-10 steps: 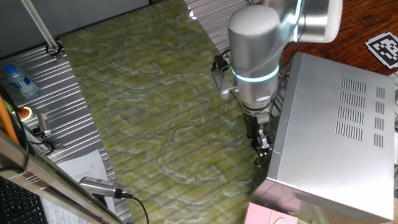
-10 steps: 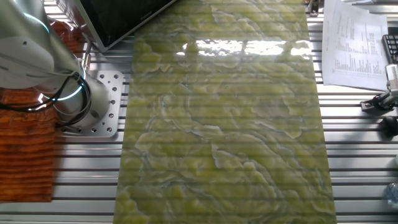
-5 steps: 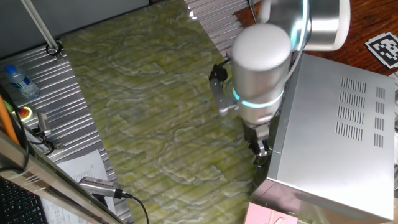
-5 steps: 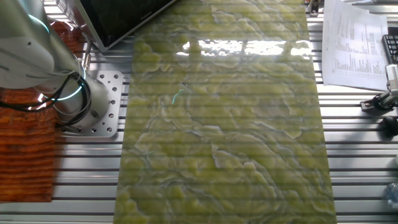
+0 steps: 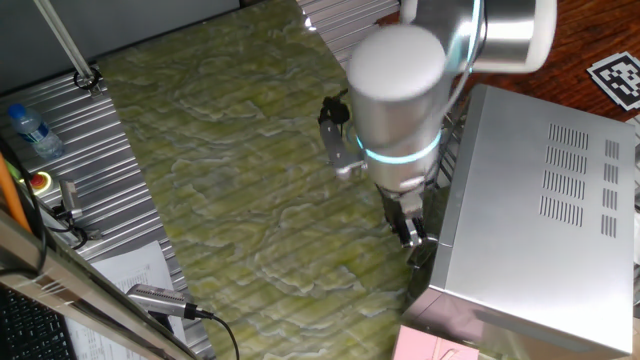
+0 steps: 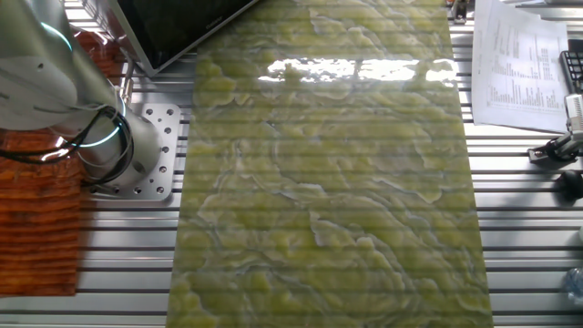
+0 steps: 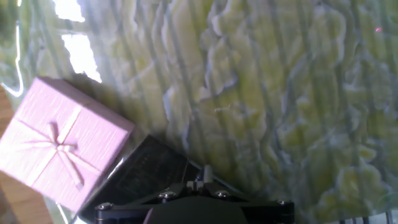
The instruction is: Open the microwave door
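Observation:
The microwave (image 5: 540,230) is the large silver box with vent slots at the right of one fixed view. Its front faces away from that camera, so the door does not show there. In the other fixed view a dark glass panel in a silver frame, the microwave door (image 6: 178,27), lies at the top left. My gripper (image 5: 410,235) hangs at the microwave's front left edge. In the hand view the gripper (image 7: 198,179) has its fingertips close together, just above a dark glossy panel (image 7: 146,174). The handle is not visible.
A pink gift box with a ribbon (image 7: 62,143) sits beside the dark panel; its corner shows in one fixed view (image 5: 440,345). A green marbled mat (image 6: 328,182) covers the table. The robot base (image 6: 118,150), papers (image 6: 519,64) and a water bottle (image 5: 30,130) stand at the edges.
The arm's wrist section has swung left and turned. The gripper has shifted slightly left along the microwave's front edge. The dark panel in the other fixed view has not moved.

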Robot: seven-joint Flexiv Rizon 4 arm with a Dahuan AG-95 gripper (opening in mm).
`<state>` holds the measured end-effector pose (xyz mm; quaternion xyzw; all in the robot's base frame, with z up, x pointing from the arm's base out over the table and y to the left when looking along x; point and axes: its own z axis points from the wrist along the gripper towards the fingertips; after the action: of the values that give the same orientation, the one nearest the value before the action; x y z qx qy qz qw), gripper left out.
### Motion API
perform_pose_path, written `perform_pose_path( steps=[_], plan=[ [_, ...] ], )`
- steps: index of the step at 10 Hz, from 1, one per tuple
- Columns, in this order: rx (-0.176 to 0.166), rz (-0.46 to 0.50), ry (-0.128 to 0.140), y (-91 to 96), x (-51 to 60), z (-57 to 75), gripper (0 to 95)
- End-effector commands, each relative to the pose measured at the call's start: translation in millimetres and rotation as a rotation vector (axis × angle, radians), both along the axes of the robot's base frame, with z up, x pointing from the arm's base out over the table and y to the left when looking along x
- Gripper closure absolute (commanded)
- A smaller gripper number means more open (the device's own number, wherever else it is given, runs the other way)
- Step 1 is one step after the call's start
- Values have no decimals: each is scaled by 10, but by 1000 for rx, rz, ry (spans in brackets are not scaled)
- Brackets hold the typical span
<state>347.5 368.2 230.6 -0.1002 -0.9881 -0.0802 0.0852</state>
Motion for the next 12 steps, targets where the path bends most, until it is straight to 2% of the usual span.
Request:
perform_pose_path(
  steps=[1, 2, 3, 4, 5, 6, 7, 8, 9, 10, 11, 12],
  plan=[
    [-99, 91, 30, 49, 130, -30, 950],
    [-94, 141, 62, 134, 263, -16, 760],
    [-100, 185, 96, 211, 312, -1, 950],
    [-110, 219, 109, 249, 325, -9, 760],
    [-122, 309, 107, 269, 322, -32, 760],
    [-118, 371, 92, 246, 317, -46, 760],
    [-117, 402, 46, 226, 333, -68, 760],
    [-137, 442, 81, 213, 357, -91, 760],
    [-156, 478, 142, 209, 360, -102, 760],
    [-209, 538, 231, 196, 343, -134, 570],
    [-223, 553, 261, 187, 326, -166, 570],
    [-224, 564, 271, 180, 312, -199, 570]
  ],
)
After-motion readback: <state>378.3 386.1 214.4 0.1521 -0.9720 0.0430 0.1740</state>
